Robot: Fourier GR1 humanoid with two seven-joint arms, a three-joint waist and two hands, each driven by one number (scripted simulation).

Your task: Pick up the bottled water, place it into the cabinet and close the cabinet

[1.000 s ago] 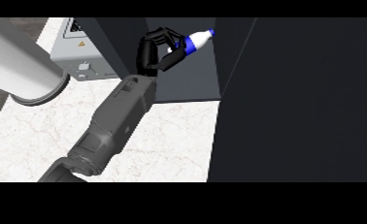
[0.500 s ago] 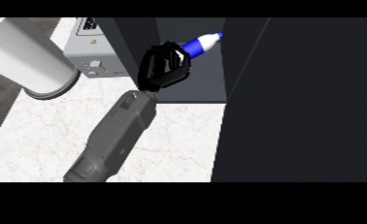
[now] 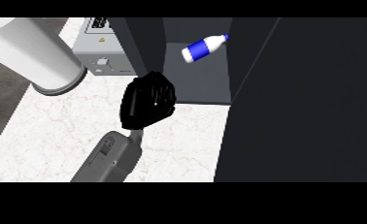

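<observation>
**Bottle inside the cabinet, hand apart from it**

I see the bottled water point(image 3: 205, 48) lying tilted inside the open cabinet point(image 3: 204, 85), well apart from my one visible hand point(image 3: 148, 100), up and to its right. That hand sits at the cabinet's front lower edge with its fingers curled in and nothing in them. I can't say which arm it belongs to, though the forearm point(image 3: 109, 159) rises from the lower left.

The bottle's cap end is in view right beside the dark cabinet door point(image 3: 294, 97), which fills the right side. The hand is a black mass; its separate fingers are hard to make out.

The bottle is white with a blue band. The counter point(image 3: 57, 121) is pale veined marble. Left of the cabinet stand a grey boxy appliance point(image 3: 100, 48) and a smooth white cylinder point(image 3: 36, 53).
</observation>
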